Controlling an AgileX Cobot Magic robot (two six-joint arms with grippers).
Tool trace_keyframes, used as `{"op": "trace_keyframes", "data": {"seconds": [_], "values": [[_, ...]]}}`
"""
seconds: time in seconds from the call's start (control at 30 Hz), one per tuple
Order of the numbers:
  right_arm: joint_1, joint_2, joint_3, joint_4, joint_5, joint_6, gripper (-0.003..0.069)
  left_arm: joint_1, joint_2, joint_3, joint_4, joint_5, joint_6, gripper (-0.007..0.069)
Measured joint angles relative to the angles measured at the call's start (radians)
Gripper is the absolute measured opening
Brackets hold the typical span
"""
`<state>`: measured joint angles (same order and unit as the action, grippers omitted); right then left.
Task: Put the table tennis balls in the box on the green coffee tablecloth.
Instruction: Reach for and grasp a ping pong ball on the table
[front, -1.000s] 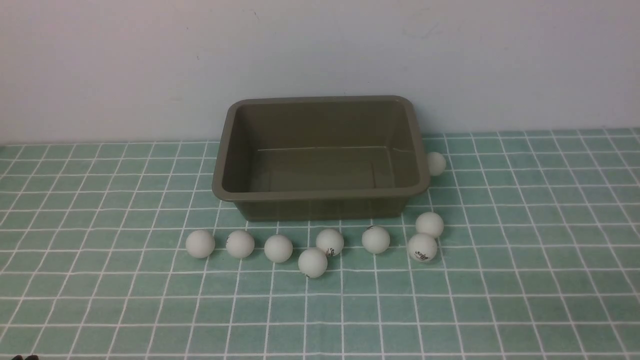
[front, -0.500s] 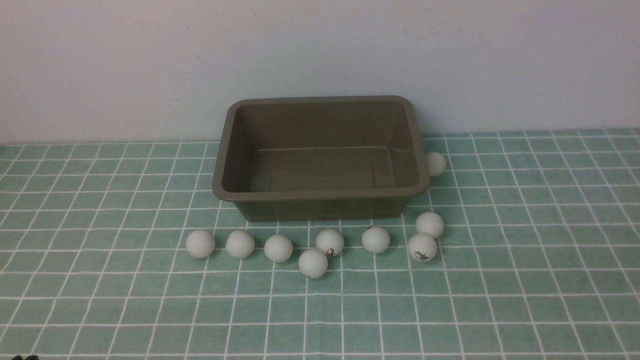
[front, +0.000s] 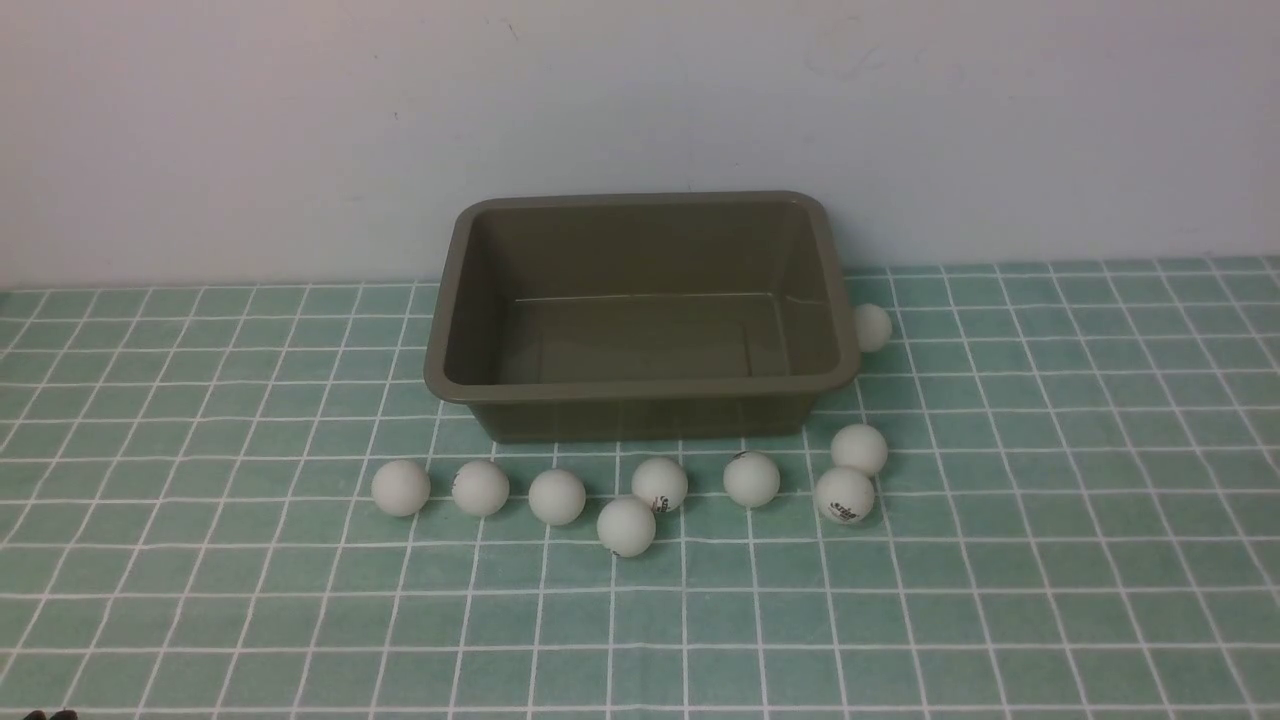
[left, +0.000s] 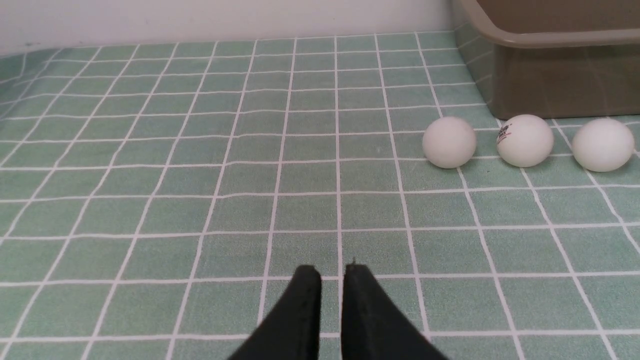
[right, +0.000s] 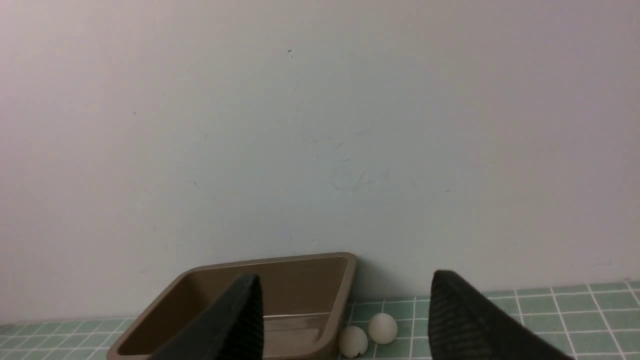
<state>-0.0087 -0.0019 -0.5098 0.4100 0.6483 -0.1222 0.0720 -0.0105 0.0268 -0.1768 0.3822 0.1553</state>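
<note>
staged tabletop: bare wall (front: 200, 130), gridded tablecloth (front: 1000, 600)

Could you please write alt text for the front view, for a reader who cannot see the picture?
An empty olive-brown box stands on a green checked tablecloth before a pale wall. Eight white table tennis balls lie in a loose row on the cloth in front of it, and a ninth ball sits beside its right side.

No change visible in front view: table tennis balls (front: 625, 525), box (front: 640, 415) not displaced.
</note>
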Motion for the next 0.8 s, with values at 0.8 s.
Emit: {"op": "trace_keyframes", "data": {"seconds": [0.8], "values": [[0.0, 0.0, 0.0, 0.002, 0.111, -0.001, 0.0408, 0.0, 0.0, 0.001, -0.615, -0.103, -0.017, 0.005]]}}
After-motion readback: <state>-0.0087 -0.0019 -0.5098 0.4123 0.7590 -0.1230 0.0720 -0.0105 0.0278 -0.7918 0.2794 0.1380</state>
